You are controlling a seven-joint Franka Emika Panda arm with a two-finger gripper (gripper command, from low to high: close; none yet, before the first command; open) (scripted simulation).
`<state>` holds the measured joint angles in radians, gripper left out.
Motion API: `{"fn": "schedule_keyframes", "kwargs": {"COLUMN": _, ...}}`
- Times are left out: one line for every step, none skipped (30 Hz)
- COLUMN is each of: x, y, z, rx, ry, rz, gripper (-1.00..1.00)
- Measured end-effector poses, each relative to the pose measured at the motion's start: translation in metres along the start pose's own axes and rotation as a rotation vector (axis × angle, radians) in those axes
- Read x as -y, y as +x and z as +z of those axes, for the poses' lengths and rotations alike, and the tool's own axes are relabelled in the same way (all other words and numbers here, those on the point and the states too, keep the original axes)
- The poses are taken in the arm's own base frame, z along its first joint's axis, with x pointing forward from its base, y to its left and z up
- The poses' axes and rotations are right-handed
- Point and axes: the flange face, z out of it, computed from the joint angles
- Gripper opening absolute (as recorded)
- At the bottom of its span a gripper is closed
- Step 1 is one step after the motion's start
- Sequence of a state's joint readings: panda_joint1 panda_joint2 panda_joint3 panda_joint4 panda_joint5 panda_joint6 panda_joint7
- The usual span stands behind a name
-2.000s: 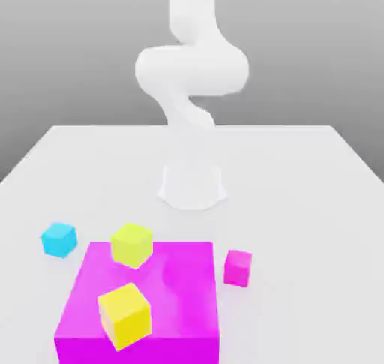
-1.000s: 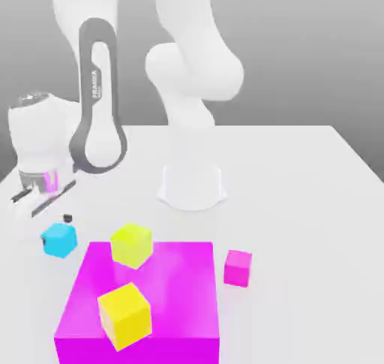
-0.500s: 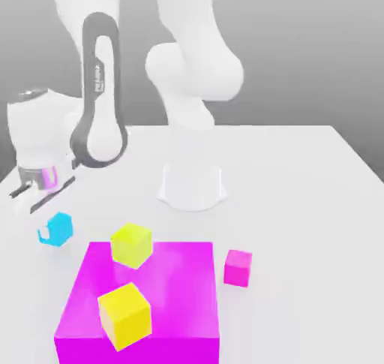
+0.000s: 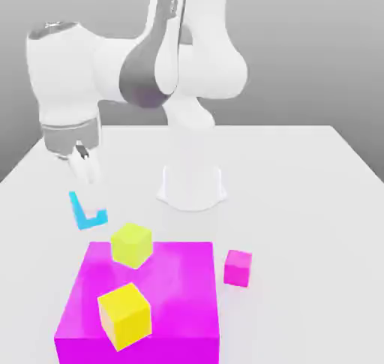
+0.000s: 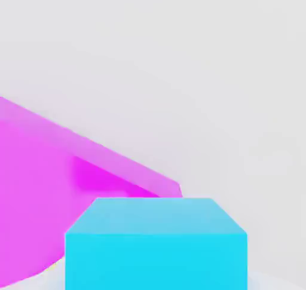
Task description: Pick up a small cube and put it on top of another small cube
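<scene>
Small cyan cube (image 4: 87,212) up off the white table (image 4: 300,175), tilted, pinched in the clenched gripper (image 4: 85,167), hanging just beyond the big magenta block (image 4: 142,299) with its two yellow cubes (image 4: 132,244), small magenta cube (image 4: 238,267) well apart

Open table (image 4: 315,175) around the small magenta cube (image 4: 238,267) — big magenta block (image 4: 172,295) (two yellow cubes (image 4: 132,244) atop) just beside.

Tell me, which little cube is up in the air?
The light blue cube. It hangs off the table below the gripper, while the small pink cube sits on the table.
</scene>
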<state>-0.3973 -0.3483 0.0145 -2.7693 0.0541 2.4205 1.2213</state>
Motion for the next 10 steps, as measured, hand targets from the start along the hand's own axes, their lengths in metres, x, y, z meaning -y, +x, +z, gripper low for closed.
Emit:
{"fn": "schedule_keyframes", "kwargs": {"x": 0.003, "y": -0.016, "z": -0.011, "rx": -0.009, "ry": -0.004, "rz": -0.088, "gripper": -1.00}}
{"fn": "schedule_keyframes", "kwargs": {"x": 0.006, "y": -0.027, "z": -0.014, "rx": -0.017, "ry": -0.007, "rz": -0.148, "gripper": -1.00}}
{"fn": "schedule_keyframes", "kwargs": {"x": 0.007, "y": -0.032, "z": -0.009, "rx": -0.021, "ry": -0.009, "rz": -0.178, "gripper": -1.00}}
{"fn": "schedule_keyframes", "kwargs": {"x": 0.008, "y": -0.034, "z": 0.000, "rx": -0.023, "ry": -0.010, "rz": -0.193, "gripper": -1.00}}
{"fn": "schedule_keyframes", "kwargs": {"x": 0.008, "y": -0.035, "z": 0.011, "rx": -0.025, "ry": -0.010, "rz": -0.200, "gripper": -1.00}}
{"fn": "schedule_keyframes", "kwargs": {"x": 0.008, "y": -0.036, "z": 0.022, "rx": -0.026, "ry": -0.011, "rz": -0.204, "gripper": -1.00}}
{"fn": "schedule_keyframes", "kwargs": {"x": 0.007, "y": -0.036, "z": 0.034, "rx": -0.026, "ry": -0.011, "rz": -0.206, "gripper": 1.00}}
{"fn": "schedule_keyframes", "kwargs": {"x": 0.007, "y": -0.036, "z": 0.034, "rx": -0.026, "ry": -0.011, "rz": -0.206, "gripper": 1.00}}
{"fn": "schedule_keyframes", "kwargs": {"x": 0.007, "y": -0.036, "z": 0.034, "rx": -0.026, "ry": -0.011, "rz": -0.206, "gripper": 1.00}}
{"fn": "schedule_keyframes", "kwargs": {"x": 0.007, "y": -0.036, "z": 0.034, "rx": -0.026, "ry": -0.011, "rz": -0.206, "gripper": 1.00}}
